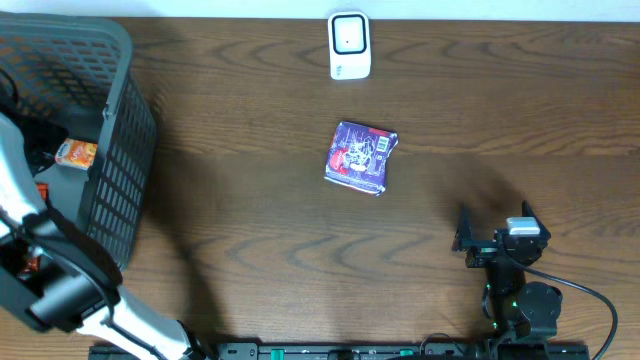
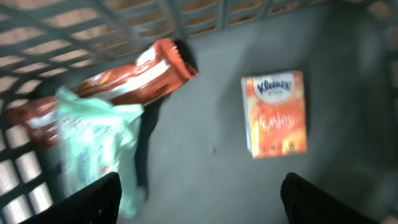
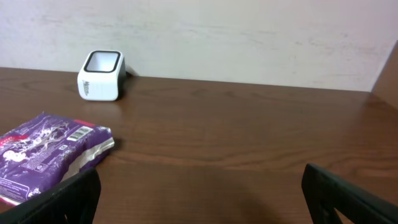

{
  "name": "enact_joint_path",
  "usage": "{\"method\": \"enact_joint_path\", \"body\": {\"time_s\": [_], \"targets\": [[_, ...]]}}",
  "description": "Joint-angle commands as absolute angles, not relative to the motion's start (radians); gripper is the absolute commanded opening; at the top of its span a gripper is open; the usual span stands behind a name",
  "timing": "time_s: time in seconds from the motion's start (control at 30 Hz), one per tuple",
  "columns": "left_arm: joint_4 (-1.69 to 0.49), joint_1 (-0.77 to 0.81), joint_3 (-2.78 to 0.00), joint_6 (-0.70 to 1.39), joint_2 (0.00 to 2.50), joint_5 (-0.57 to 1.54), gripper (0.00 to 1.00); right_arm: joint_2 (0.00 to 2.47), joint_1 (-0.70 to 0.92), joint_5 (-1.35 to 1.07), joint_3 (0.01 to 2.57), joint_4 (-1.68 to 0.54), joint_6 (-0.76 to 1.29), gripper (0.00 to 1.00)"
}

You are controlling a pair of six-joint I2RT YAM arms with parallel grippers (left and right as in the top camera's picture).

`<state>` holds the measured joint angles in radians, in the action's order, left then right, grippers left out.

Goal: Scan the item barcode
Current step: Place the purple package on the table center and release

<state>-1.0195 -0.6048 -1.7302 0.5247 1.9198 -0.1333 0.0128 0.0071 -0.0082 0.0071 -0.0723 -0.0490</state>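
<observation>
Down inside the grey basket, my left gripper hangs open over the floor with nothing between its fingers. An orange Kleenex tissue pack lies flat just ahead and to the right of it, also visible from above as the tissue pack. A red-brown wrapper and a mint-green packet lie to the left. A purple packet rests mid-table with its barcode label up. The white scanner stands at the far edge. My right gripper sits open and empty near the front right, the purple packet to its left.
The basket's slatted walls close in around the left gripper. In the right wrist view the scanner stands before a pale wall. Bare wood tabletop stretches between basket and right arm.
</observation>
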Motion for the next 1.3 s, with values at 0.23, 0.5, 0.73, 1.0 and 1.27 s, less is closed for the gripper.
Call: {"method": "enact_joint_path", "body": {"time_s": [0.23,0.5,0.73,1.0,1.27], "targets": [[-0.839,-0.603,-1.724,0.477,2.159,0.009,0.81,0.011,0.012,-0.010,0.007,-0.079,-0.061,0.99],[-0.743,-0.603,-1.724,0.417,2.243,0.114,0.64,0.011,0.012,-0.010,0.007,-0.078,-0.061,0.99],[-0.769,-0.606,-1.723,0.325,2.242,0.116,0.08,0.011,0.012,-0.010,0.007,-0.079,-0.061,0.99],[-0.844,-0.615,-1.766,0.326,2.040,0.132,0.07,0.011,0.012,-0.010,0.007,-0.079,-0.061,0.99],[-0.833,-0.615,-1.766,0.411,1.634,0.150,0.07,0.011,0.012,-0.010,0.007,-0.079,-0.061,0.99]]}}
